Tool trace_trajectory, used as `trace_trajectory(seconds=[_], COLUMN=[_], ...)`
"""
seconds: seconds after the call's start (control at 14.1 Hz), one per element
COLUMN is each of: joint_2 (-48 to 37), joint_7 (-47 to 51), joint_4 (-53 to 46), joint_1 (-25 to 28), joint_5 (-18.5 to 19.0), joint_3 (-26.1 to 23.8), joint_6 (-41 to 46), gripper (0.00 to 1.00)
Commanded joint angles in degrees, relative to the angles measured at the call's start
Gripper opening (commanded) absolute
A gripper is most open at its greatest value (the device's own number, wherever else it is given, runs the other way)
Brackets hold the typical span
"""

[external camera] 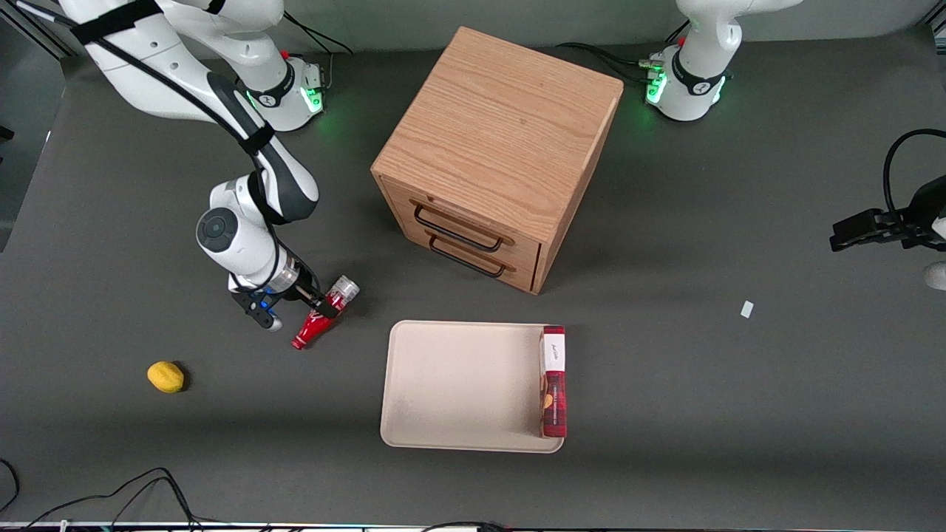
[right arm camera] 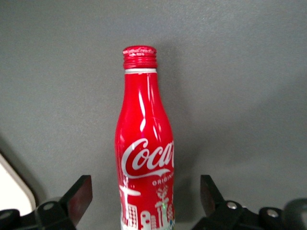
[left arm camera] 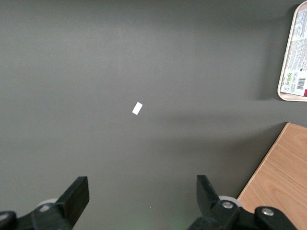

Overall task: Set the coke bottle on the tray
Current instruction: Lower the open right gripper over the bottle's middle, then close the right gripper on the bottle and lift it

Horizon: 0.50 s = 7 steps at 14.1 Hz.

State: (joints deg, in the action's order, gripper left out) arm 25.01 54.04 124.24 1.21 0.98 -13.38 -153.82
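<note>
Tool [external camera: 325, 309] above coke bottle [external camera: 323, 313], off tray [external camera: 458, 384]

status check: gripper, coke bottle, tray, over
Gripper open, above the coke bottle, no grip yet. Bottle lying on the table, beside the tray. Red box along one tray edge; rest of tray free.

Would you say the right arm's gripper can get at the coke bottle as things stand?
Probably yes: the gripper is already above the coke bottle, its fingers open with nothing between them. The tray lies nearby.
</note>
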Motion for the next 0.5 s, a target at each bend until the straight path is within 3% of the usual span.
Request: trace_trajectory(seconds=[0.0,0.28,0.43], joint_2=[3.4,6.0,6.5], joint_7=[3.2,3.2,3.2], joint_4=[-3.6,-5.0,-5.0], joint_1=[0.6,0.6,0.6], joint_5=[3.8,8.1,8.8], joint_3=[0.0,0.0,0.0], joint_6=[-0.4,-0.3,0.0], gripper=[1.0,0.97,0.64])
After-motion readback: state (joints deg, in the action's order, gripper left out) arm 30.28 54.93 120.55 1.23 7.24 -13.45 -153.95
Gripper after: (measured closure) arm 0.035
